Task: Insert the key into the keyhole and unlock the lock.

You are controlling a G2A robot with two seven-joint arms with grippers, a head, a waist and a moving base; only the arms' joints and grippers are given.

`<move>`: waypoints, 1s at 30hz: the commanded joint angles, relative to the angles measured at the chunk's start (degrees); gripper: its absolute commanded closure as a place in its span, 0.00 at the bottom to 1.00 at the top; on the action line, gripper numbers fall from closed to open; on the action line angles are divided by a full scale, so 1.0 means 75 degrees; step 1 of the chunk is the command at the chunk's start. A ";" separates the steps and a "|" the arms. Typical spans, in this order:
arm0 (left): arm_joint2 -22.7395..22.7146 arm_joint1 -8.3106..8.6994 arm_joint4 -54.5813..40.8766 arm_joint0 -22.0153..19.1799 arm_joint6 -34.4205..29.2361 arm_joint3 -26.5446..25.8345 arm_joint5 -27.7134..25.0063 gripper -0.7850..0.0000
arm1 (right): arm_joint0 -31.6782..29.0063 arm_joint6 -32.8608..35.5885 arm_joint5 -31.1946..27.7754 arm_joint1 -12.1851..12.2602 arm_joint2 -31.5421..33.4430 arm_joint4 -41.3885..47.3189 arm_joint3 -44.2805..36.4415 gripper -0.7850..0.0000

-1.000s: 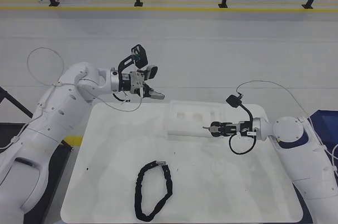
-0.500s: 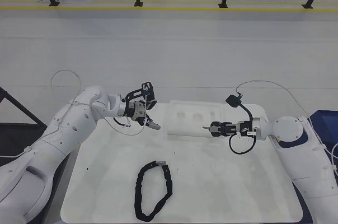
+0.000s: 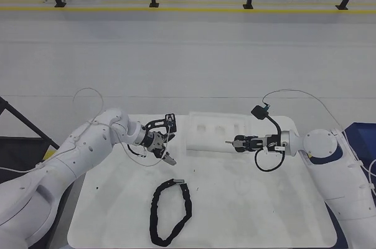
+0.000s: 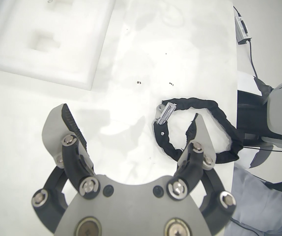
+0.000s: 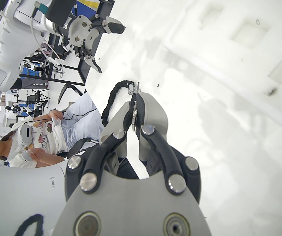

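Worktop (image 3: 256, 205): white with rounded corners. I take clock directions looking down on it, with 12 o'clock at the edge farthest from the robot.

Lock (image 3: 169, 211): a black fabric-sleeved chain lying flat in a long loop, at about 7 o'clock from the worktop's middle. Its two ends meet at a small shiny metal cylinder (image 4: 165, 114) at the loop's 12 o'clock end. Nothing is touching it.

Left gripper (image 4: 130, 114): it hangs above the worktop at about 10 o'clock. The fingers are spread wide with nothing between them. The lock's cylinder lies near it, toward 5 o'clock.

Right gripper (image 5: 134, 99): it sits at about 1 o'clock, raised above the worktop and pointing toward 9 o'clock. Its fingers are pressed together on the key.

Key (image 5: 133, 117): pinched flat between the right gripper's pads. Its thin metal tip sticks out past the fingertips toward 9 o'clock. It is well apart from the lock, off at the lock's 2 o'clock.

Foam tray (image 3: 197, 146): a white block with square pockets, lying at 12 o'clock on the worktop. The right gripper is at its 3 o'clock end, but I cannot tell whether it is over the tray or just beside it.
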 commanded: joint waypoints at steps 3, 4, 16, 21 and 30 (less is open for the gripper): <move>0.0386 -0.0052 -0.0085 -0.0128 -0.0101 0.0068 0.0000 0.00 | 0.0000 0.0000 0.0000 0.0000 0.0000 0.0000 0.0000 1.00; 0.0386 -0.0052 -0.0085 -0.0128 -0.0101 0.0068 0.0000 0.00 | 0.0000 0.0000 0.0000 0.0000 0.0000 0.0000 0.0000 1.00; 0.0386 -0.0052 -0.0085 -0.0128 -0.0101 0.0068 0.0000 0.00 | 0.0000 0.0000 0.0000 0.0000 0.0000 0.0000 0.0000 1.00; 0.0121 -0.0061 -0.0009 -0.0045 0.0421 0.0100 0.0077 0.00 | 0.0000 0.0000 0.0000 0.0000 0.0000 0.0000 0.0000 1.00; -0.0123 0.0202 0.2052 0.0744 0.3573 -0.0096 0.0000 0.00 | 0.0000 0.0000 0.0000 0.0000 0.0000 0.0000 0.0000 1.00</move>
